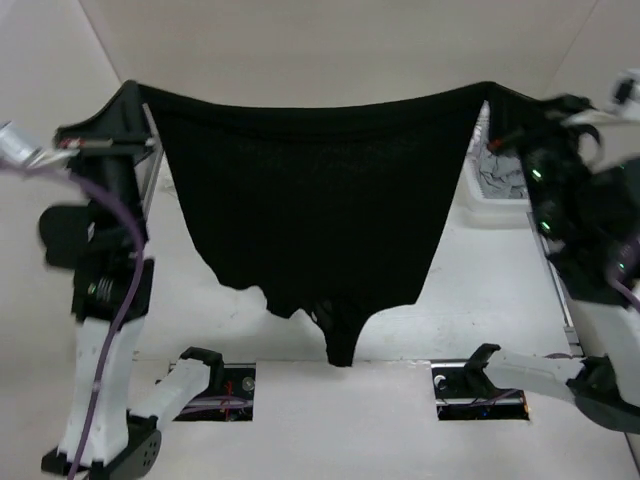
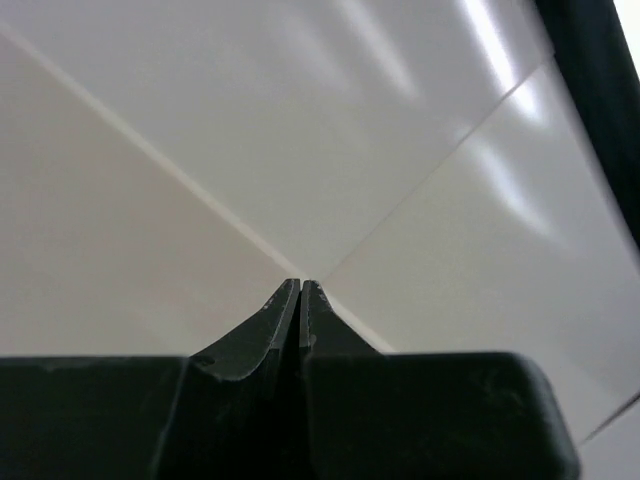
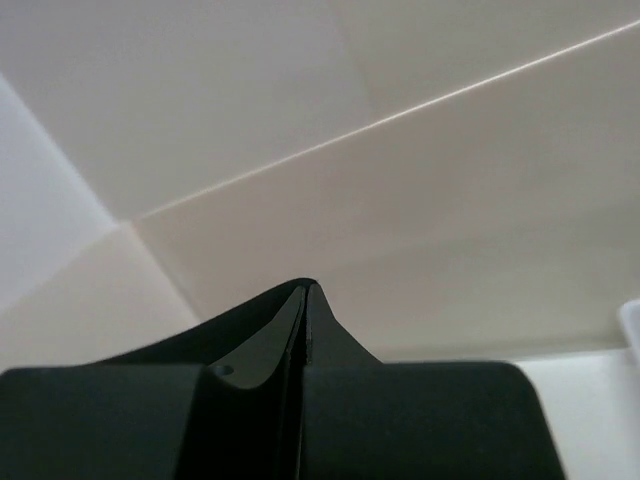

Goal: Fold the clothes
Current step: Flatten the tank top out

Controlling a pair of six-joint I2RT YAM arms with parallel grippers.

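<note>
The left gripper [image 1: 132, 92] is raised high, its jaws pinched tight on one top corner of the shirt [image 1: 310, 200]. The black cloth therefore hangs in the air as a wide sheet, its upper edge sagging a little across the middle and its lowest tip reaching toward the near part of the table [image 1: 200, 300]. The right gripper [image 1: 490, 95] clamps the opposite corner at matching height, near the bin [image 1: 500, 212], probably to stretch the shirt smooth before it is laid down for folding.
</note>
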